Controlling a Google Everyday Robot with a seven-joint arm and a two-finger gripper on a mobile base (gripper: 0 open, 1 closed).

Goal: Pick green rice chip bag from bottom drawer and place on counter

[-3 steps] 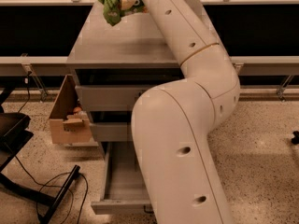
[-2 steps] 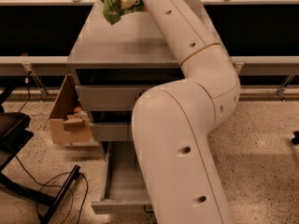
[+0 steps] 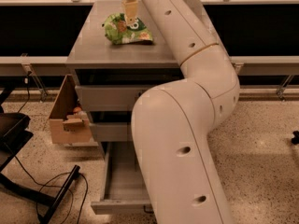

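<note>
the green rice chip bag [image 3: 127,30] lies on the counter [image 3: 91,52], on the part of the top left of the arm and toward the back edge. it sits crumpled and a little tilted, its lettering and chip pictures facing up. the gripper [image 3: 131,20] hangs right over the bag's upper edge, pointing down, its tan tip overlapping the bag in this view. i cannot tell whether the claw is open or closed, nor whether it touches the bag.

the big white arm [image 3: 187,125] fills the middle and right of the view. it rises from the lower edge, bends at a thick elbow beside the cabinet and reaches up and left across the counter to the gripper. it hides the right side of the cabinet front.

below the counter are 3 grey drawers. the top drawer [image 3: 106,98] and the middle drawer [image 3: 111,131] are nearly pushed in. the bottom drawer [image 3: 122,183] is pulled far out toward the camera, its plain grey inside showing, with its right part behind the arm.

a cardboard box [image 3: 70,125] stands on the speckled floor [image 3: 264,129] just left of the cabinet, with a few small things in it. a black frame [image 3: 32,195] and cables [image 3: 70,183] lie at the lower left.
</note>
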